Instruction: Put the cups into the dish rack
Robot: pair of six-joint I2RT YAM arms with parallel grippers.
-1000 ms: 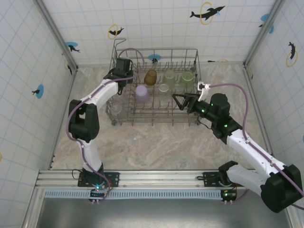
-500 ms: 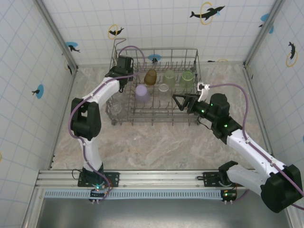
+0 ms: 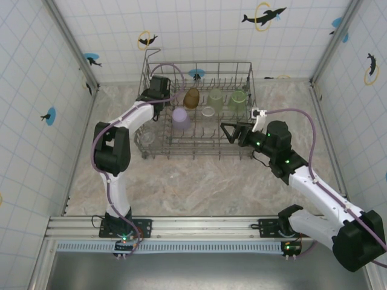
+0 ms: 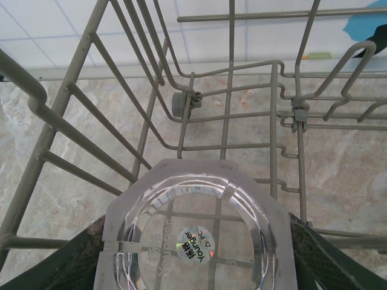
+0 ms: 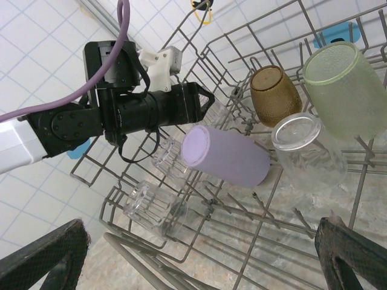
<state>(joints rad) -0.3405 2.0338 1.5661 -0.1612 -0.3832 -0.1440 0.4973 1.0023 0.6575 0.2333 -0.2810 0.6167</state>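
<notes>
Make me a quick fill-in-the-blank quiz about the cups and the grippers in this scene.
1. The held cup in the left gripper is not tinted but ______.
2. The right gripper has its jaws ______.
3. The dish rack holds ______ pale green cups.
4. The opaque cup just nearer the arms than the amber-brown cup is coloured ______.
Missing words: clear; open; two; lavender.

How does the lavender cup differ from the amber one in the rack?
The lavender cup is opaque and flat-based; the amber cup is translucent brown with a rounded base. The lavender cup sits in a nearer row, the amber cup farther back. Both rest base-up in the dish rack.
</notes>
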